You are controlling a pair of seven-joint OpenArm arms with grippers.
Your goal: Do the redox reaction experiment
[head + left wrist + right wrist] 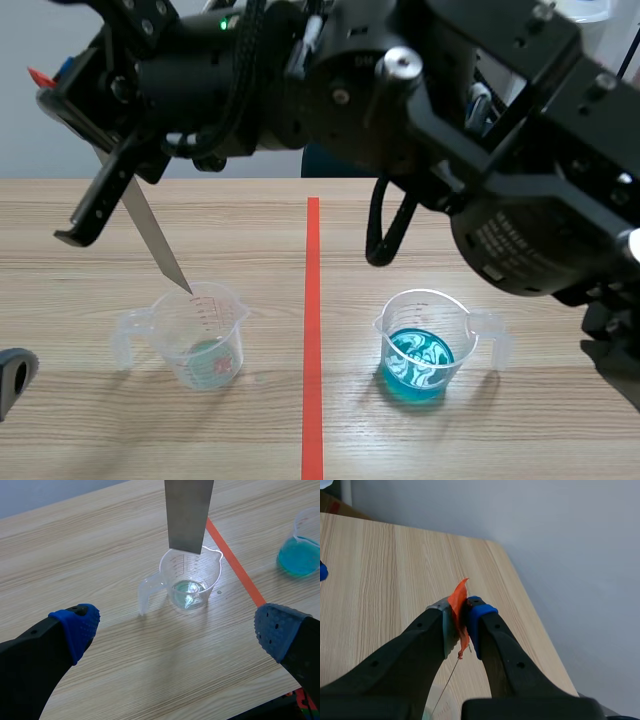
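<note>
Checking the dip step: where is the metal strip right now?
Scene view: the metal strip hangs tilted left of the red line, held by the right arm's jaws, its lower end at the rim of the left beaker, above its liquid.

Scene camera faces across the table (250, 220) from the robot's side; left wrist camera looks down closer; both show the clear beaker (200, 340).

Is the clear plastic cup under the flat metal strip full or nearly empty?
Nearly empty: the clear plastic cup holds only a shallow pool of liquid.
</note>
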